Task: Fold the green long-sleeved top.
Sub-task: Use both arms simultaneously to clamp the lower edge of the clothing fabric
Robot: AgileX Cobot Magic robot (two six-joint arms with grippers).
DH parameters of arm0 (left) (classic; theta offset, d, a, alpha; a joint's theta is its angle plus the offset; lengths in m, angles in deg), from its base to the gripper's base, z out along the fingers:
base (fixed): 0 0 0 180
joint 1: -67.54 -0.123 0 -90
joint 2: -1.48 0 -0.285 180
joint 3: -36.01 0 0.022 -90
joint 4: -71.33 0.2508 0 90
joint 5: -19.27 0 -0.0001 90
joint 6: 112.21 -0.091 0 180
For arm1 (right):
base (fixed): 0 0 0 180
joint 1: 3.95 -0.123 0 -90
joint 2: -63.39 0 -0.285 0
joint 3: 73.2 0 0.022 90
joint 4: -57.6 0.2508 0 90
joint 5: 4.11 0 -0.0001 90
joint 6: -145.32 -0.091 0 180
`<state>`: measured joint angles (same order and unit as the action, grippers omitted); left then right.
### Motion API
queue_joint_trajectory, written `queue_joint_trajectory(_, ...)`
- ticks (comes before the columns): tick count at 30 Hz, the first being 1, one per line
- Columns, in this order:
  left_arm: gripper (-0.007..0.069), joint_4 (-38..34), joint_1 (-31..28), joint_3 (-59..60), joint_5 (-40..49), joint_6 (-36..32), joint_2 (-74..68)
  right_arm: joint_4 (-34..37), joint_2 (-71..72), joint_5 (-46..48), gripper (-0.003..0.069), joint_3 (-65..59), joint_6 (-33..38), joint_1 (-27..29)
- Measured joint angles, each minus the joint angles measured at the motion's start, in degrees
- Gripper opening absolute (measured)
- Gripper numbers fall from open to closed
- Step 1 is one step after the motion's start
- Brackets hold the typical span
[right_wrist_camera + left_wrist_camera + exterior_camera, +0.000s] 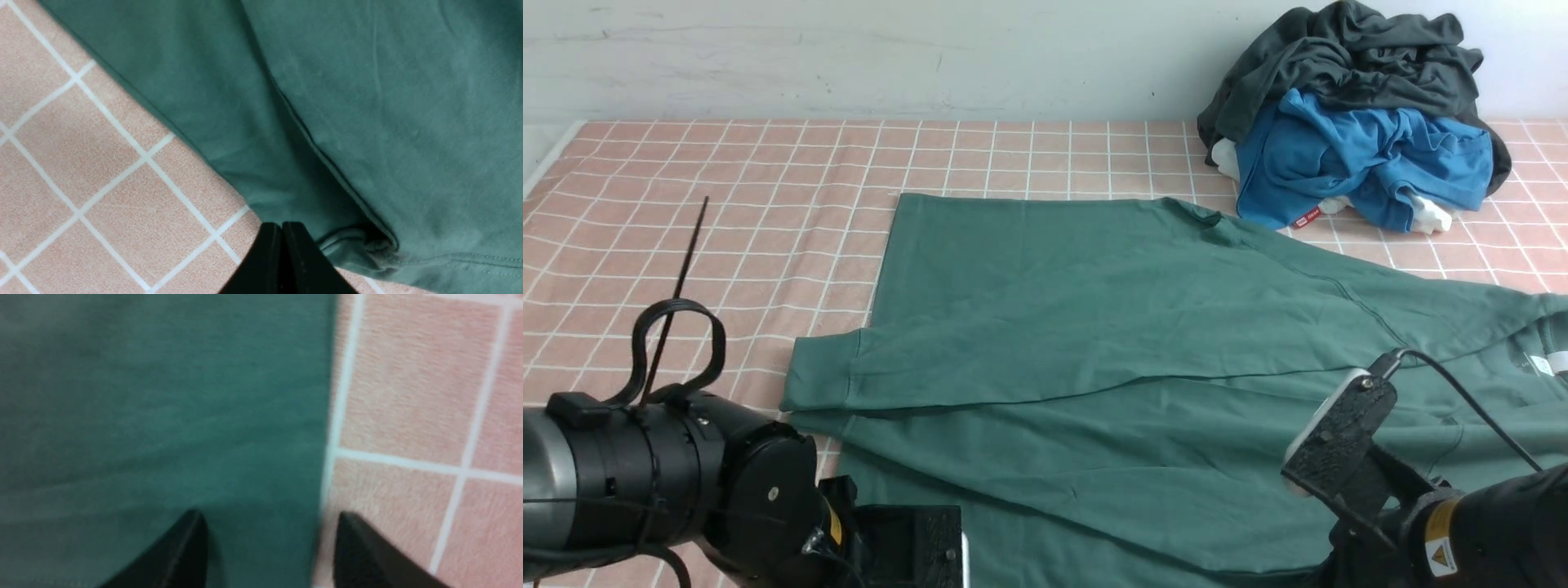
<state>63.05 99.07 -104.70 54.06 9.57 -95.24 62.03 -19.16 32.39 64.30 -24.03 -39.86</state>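
Note:
The green long-sleeved top (1094, 327) lies spread flat on the pink checked table cover, with one sleeve folded across the body and its cuff (821, 371) at the left. Its neck label (1556, 361) shows at the far right. My left gripper (270, 516) is open and hovers low over the top's side edge (327, 416), one finger over the cloth and one over the cover. My right gripper (282, 224) is shut at the top's near edge (229, 171), beside a bunched hem (359, 243). No cloth shows between its fingers. Both grippers' fingers are hidden in the front view.
A pile with a dark grey garment (1347, 65) and a bright blue garment (1364, 159) sits at the back right against the wall. The pink checked cover (727, 204) stretches left of the top. My left arm (686, 482) and right arm (1380, 482) fill the near corners.

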Motion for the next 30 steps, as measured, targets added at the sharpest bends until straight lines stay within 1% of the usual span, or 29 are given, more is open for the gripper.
queue_joint_trajectory(4, 0.0244, 0.1, 0.3, -0.1, 0.8, -0.6, -0.4, 0.0, 0.0, -0.1, -0.0014, 0.0, 0.0, 0.0)
queue_joint_trajectory(8, 0.0069, 1.1, 0.4, -0.4, 0.4, 0.9, -0.1, 0.0, 0.0, -0.1, -0.0014, 0.0, 0.0, 0.0)
queue_joint_trajectory(9, 0.0062, 1.2, 0.4, -0.4, 0.4, 1.1, 0.1, 0.0, 0.0, -0.1, -0.0014, 0.0, 0.0, 0.0)
queue_joint_trajectory(10, 0.0024, 1.6, 0.4, -0.4, 0.8, 3.2, 1.0, 0.0, 0.1, -0.1, -0.0014, 0.0, 0.1, 0.0)
queue_joint_trajectory(11, 0.0014, 1.7, 0.4, -0.4, 0.9, 4.6, 1.7, 0.0, 0.4, -0.1, -0.0014, 0.0, 0.3, 0.0)
queue_joint_trajectory(14, 0.0002, 2.4, 0.4, -0.4, 0.5, 11.4, 4.4, 0.0, 2.3, 0.0, -0.0014, 0.0, 1.5, 0.0)
queue_joint_trajectory(15, 0.0001, 2.5, 0.4, -0.4, 0.4, 11.9, 4.5, 0.0, 2.7, 0.0, -0.0014, 0.0, 1.7, 0.0)
queue_joint_trajectory(17, -0.0001, 2.9, 0.4, -0.4, -1.0, 18.5, 5.1, 0.0, 5.1, -0.2, -0.0014, 0.0, 3.7, 0.0)
queue_joint_trajectory(18, -0.0001, 2.9, 0.4, -0.4, -1.0, 19.1, 5.1, 0.0, 5.1, -0.2, -0.0014, 0.0, 3.7, 0.0)
queue_joint_trajectory(19, -0.0001, 3.0, 0.4, -0.4, -1.6, 22.9, 5.1, 0.1, 6.7, -0.5, -0.0014, 0.3, 4.8, 0.0)
queue_joint_trajectory(20, -0.0001, 3.4, 0.4, -0.4, -1.8, 25.0, 5.1, 0.1, 7.4, -0.5, -0.0014, 0.8, 5.3, 0.0)
queue_joint_trajectory(21, -0.0001, 3.4, 0.4, -0.4, -1.8, 25.4, 5.1, 0.1, 7.4, -0.5, -0.0014, 0.8, 5.3, 0.0)
queue_joint_trajectory(24, -0.0001, 4.8, 0.4, -0.4, -1.8, 32.0, 5.1, 0.2, 8.3, -0.4, -0.0014, 5.2, 5.8, 0.0)
queue_joint_trajectory(25, -0.0001, 4.8, 0.4, -0.4, -1.8, 32.0, 5.1, 0.3, 8.3, -0.3, -0.0014, 5.9, 5.8, 0.0)
queue_joint_trajectory(27, 0.0009, 5.1, 0.4, -0.4, -2.0, 36.4, 5.1, 1.3, 8.0, 0.5, -0.0014, 10.4, 5.9, 0.0)
queue_joint_trajectory(28, 0.0012, 5.1, 0.4, -0.4, -2.0, 36.6, 5.1, 1.3, 8.0, 0.6, -0.0014, 10.8, 5.9, 0.0)
queue_joint_trajectory(30, 0.0049, 5.6, 0.4, -0.4, -2.4, 37.3, 5.1, 1.9, 7.0, 1.6, -0.0014, 14.7, 5.9, 0.0)
